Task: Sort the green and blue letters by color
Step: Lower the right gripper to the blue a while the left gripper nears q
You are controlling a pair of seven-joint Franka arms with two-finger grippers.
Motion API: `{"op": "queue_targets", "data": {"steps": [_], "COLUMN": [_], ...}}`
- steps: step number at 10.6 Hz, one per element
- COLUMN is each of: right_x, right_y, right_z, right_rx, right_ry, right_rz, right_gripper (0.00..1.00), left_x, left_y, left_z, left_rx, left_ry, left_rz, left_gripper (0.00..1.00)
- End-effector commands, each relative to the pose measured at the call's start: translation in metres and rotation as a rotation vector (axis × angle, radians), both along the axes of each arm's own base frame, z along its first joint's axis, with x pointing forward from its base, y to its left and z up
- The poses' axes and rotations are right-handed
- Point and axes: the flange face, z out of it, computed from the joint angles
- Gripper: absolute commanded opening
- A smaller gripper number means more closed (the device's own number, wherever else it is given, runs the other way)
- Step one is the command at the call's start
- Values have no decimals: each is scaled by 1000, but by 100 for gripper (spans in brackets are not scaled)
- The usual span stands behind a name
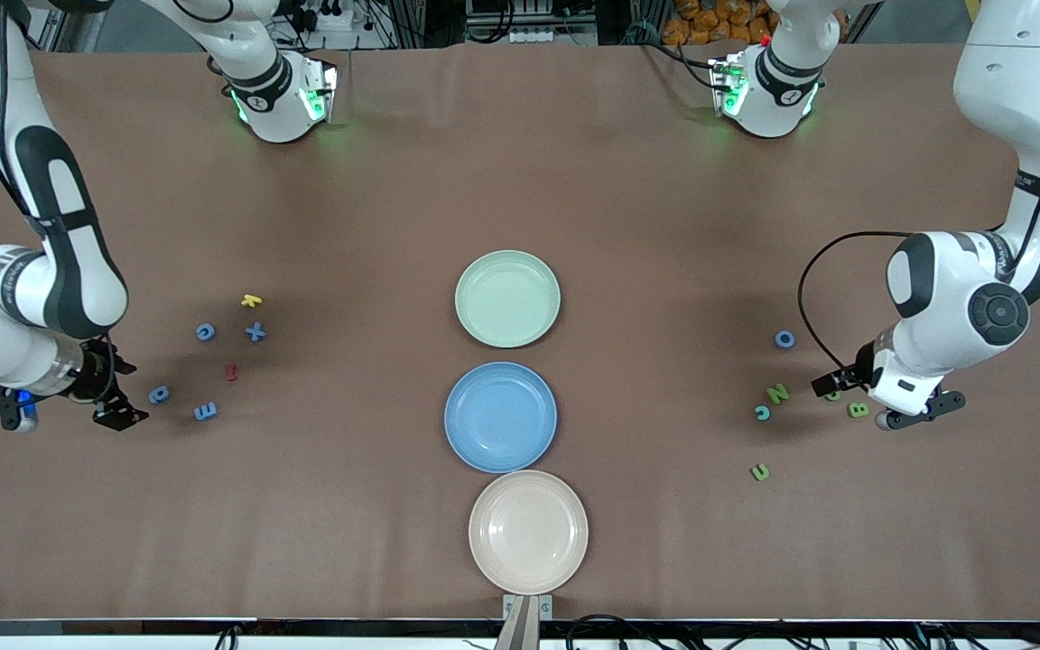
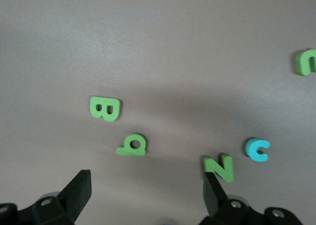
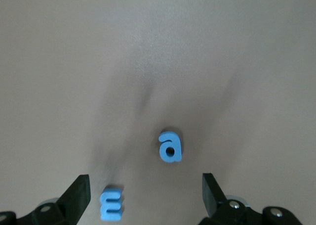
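A brown table (image 1: 520, 162) held three plates in a line down its middle: a green plate (image 1: 507, 299) farthest from the front camera, a blue plate (image 1: 500, 417) next, and a beige plate (image 1: 528, 532) nearest.

Toward the right arm's end lay a group of small letters. A blue G (image 1: 205, 332) and a blue X (image 1: 255, 331) sat beside each other, with a yellow letter (image 1: 251, 301) just farther from the camera. A dark red letter (image 1: 231, 371) lay nearer. A blue a (image 1: 159, 394) and a blue E (image 1: 205, 412) lay nearest of that group. The right gripper (image 1: 109, 406) hung low just beside the blue a, its fingers spread wide and holding nothing. In the right wrist view the blue a (image 3: 170, 147) and blue E (image 3: 111, 204) lay flat between the spread fingers (image 3: 76, 195).

Toward the left arm's end lay more letters. A blue O (image 1: 784, 339) sat farthest from the camera. A green N (image 1: 778, 394) and a blue C (image 1: 762, 413) were close together, a green B (image 1: 858, 410) lay beside the arm, and a green U (image 1: 760, 471) lay nearest the camera. The left gripper (image 1: 872, 397) hovered low over this group, fingers apart and empty. The left wrist view showed the green B (image 2: 105, 108), a green letter with a round hole (image 2: 132, 145), the green N (image 2: 219, 166), the blue C (image 2: 257, 149) and the green U (image 2: 306, 62).
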Motion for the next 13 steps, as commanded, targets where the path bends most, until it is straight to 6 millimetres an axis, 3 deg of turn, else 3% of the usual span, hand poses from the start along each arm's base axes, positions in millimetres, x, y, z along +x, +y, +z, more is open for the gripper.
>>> {"op": "queue_targets", "data": {"steps": [1, 7, 13], "right_x": [1, -11, -18], "right_y": [0, -2, -13], "right_z": [-30, -47, -63], "right_rx": [14, 11, 3], "right_ry": [4, 21, 15], "right_rz": [-10, 174, 168], "right_gripper": [100, 100, 100], "left_x": [10, 6, 9], "left_y": [4, 5, 9], "left_z": [-18, -53, -66], "left_rx": [48, 86, 110], "left_ry": [-22, 24, 32], "left_rz": [-26, -78, -103], "left_gripper": [100, 91, 82]}}
